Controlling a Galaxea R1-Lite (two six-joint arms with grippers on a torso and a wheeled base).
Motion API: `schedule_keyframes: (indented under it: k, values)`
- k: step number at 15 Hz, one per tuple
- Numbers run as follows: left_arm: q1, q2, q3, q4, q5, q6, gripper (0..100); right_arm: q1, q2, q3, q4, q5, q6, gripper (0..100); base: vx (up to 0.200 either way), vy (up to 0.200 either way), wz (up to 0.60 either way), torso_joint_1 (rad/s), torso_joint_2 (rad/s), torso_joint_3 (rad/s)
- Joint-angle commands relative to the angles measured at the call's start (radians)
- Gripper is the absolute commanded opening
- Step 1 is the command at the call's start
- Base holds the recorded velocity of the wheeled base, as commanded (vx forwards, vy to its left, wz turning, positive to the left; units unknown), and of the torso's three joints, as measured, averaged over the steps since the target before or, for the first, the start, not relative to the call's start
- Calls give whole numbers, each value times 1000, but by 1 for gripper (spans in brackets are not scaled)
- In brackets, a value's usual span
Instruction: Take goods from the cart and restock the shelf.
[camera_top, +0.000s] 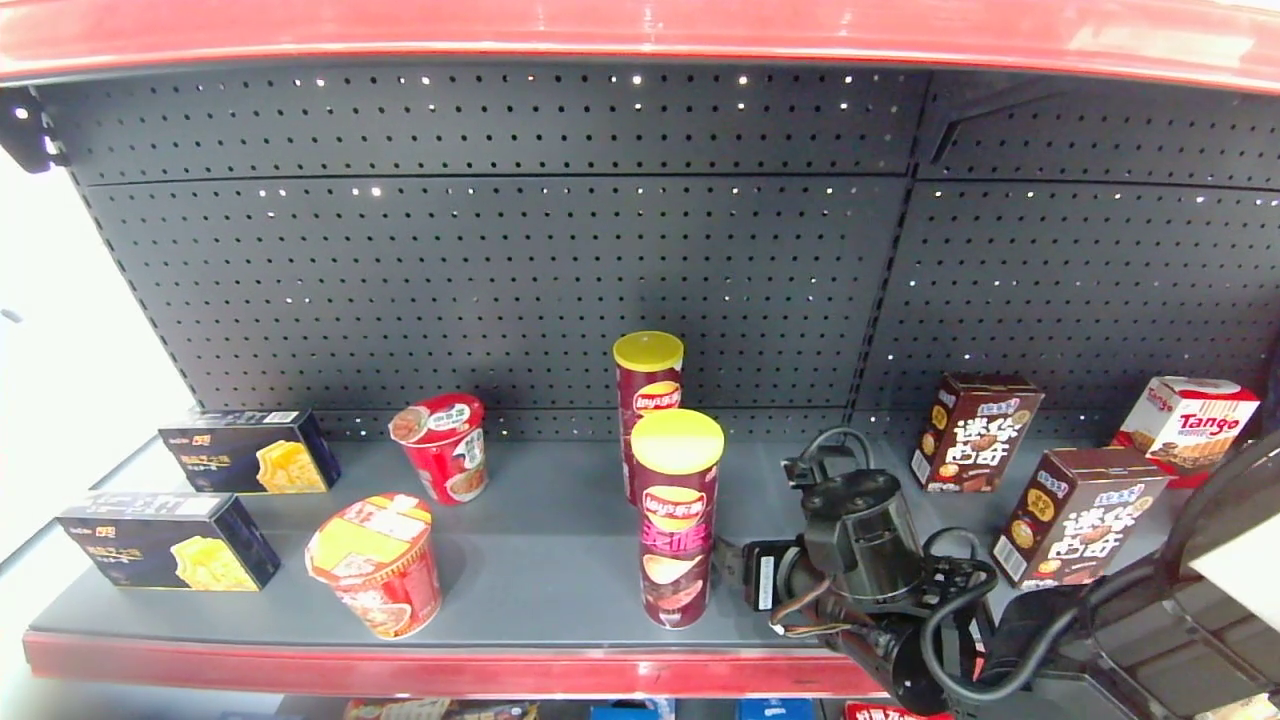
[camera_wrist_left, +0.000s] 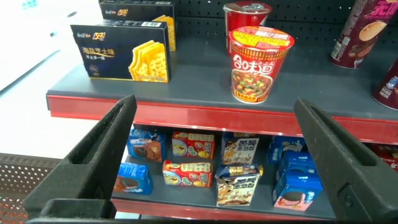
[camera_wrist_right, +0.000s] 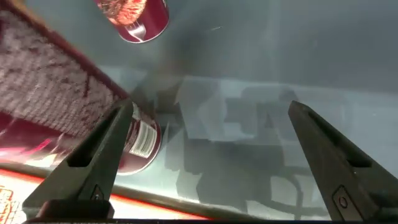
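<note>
Right gripper (camera_wrist_right: 205, 162) is spread wide with nothing between the jaws, pointing down at the shelf (camera_top: 540, 570) just to the right of the front chip can (camera_top: 677, 530). One finger sits right beside the can's base in the right wrist view; I can't tell if it touches. The can stands upright near the shelf's red lip (camera_top: 400, 665), directly in front of the rear can (camera_top: 648, 395), close enough that I can't tell if there's a gap. My read on handling: it's a cardboard tube, so light and fairly stiff end to end, but the wall will dent under a hard squeeze and the contents break easily. The glossy print looks slick, so grip firmly rather than lightly. It's tall and narrow and will tip from any sideways nudge, and a fall would take it off the lip or into the rear can. If it needs re-seating, I'd take it across the diameter at mid-body or a bit lower, jaws level. I'd stay off the yellow lid (camera_top: 677, 440), since a snap-on cap would likely pop. Left gripper (camera_wrist_left: 211, 162) is also wide open and empty, hanging in front of the shelf edge, near the cup noodles (camera_wrist_left: 261, 62).
</note>
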Motion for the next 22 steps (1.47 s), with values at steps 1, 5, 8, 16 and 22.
schedule_keyframes:
  k: [1, 5, 8, 16, 22]
  values:
    - [0, 1, -1, 0, 1, 0, 100, 0, 7, -6, 0, 0, 0, 100, 0, 0, 0, 0, 0, 0]
    - [0, 1, -1, 0, 1, 0, 100, 3, 30, -33, -2, 2, -1, 100, 0, 0, 0, 0, 0, 0]
    - [0, 1, 0, 0, 1, 0, 100, 8, 36, -39, 0, 2, -1, 100, 0, 0, 0, 0, 0, 0]
    - [0, 1, -1, 0, 1, 0, 100, 28, 58, -51, -6, 2, -3, 100, 0, 0, 0, 0, 0, 0]
    - [0, 1, 0, 0, 1, 0, 100, 12, 52, -37, -6, -6, -6, 100, 0, 0, 0, 0, 0, 0]
